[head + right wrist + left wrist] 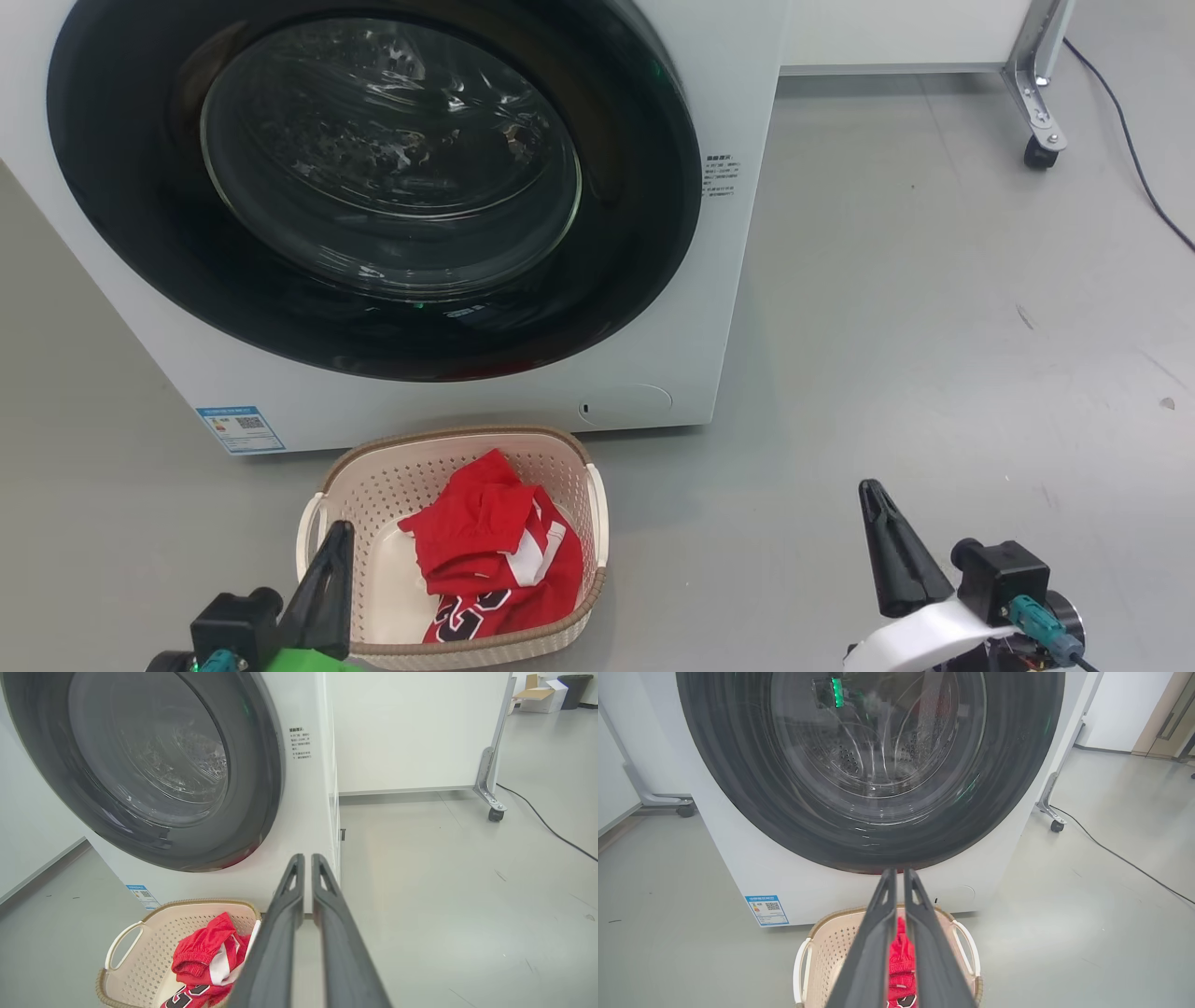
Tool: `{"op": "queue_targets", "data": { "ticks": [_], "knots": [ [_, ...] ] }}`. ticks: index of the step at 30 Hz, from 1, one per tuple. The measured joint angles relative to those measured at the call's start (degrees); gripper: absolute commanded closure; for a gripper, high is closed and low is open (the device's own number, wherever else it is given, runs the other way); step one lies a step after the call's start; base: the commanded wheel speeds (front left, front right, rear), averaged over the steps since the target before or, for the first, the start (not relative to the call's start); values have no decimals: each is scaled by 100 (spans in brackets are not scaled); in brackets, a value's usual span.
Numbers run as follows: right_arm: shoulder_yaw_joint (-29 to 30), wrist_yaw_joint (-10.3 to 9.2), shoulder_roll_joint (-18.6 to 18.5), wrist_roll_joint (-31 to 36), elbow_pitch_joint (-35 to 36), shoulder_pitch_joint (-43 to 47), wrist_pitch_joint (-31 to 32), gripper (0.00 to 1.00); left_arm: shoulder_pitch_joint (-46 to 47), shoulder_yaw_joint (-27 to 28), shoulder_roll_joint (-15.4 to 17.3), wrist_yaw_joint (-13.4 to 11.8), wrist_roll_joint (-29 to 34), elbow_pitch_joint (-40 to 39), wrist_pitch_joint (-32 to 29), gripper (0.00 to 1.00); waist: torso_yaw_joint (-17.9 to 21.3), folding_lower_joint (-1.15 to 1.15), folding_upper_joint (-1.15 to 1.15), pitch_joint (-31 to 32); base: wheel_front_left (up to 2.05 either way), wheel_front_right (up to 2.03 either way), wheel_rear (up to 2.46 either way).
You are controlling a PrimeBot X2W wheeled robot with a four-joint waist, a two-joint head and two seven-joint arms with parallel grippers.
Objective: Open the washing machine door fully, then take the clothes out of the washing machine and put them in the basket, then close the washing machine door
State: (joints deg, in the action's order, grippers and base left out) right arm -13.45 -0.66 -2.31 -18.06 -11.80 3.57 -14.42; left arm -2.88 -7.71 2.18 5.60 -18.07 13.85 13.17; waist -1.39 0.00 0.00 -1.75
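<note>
Door (392, 159) shut at 12 o'clock; clothes (495, 541) in basket (457, 433) at 1 o'clock off nearer left gripper (338, 537), clenched empty like right gripper (873, 495).

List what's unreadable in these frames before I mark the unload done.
Anything remaining behind the washing machine door: glare on its glass, all views.
Near end of the basket: left wrist view, cut by the bottom edge, covered by the left gripper.
Text on the blue sticker: too small, head view.
Lettering on the clothes: folded under, head view.
</note>
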Motion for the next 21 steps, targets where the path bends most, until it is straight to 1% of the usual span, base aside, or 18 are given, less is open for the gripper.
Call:
{"op": "queue_targets", "data": {
  "ticks": [3,9,12,13,17,21],
  "knots": [
    [-4,1,8,-19,-58,108,1,100,-60,-4,-16,0,-35,74,-2,100,2,0,0,1,0,0,0],
    [-10,26,8,-366,32,172,1,100,-64,37,-21,0,-337,76,-85,100,15,0,0,10,0,0,0],
    [-8,58,9,-597,70,172,1,100,-62,77,-22,0,-594,81,-157,100,20,0,0,14,0,0,0],
    [9,59,9,-795,94,172,30,100,-59,110,-22,0,-787,87,-207,100,22,0,0,17,0,0,0],
    [116,78,9,-1215,111,171,103,100,-57,152,-23,0,-1217,93,-264,100,26,0,0,22,0,0,0],
    [198,103,9,-1519,123,169,165,100,-47,196,-23,2,-1486,97,-361,100,29,0,0,27,0,0,0]
  ]
}}
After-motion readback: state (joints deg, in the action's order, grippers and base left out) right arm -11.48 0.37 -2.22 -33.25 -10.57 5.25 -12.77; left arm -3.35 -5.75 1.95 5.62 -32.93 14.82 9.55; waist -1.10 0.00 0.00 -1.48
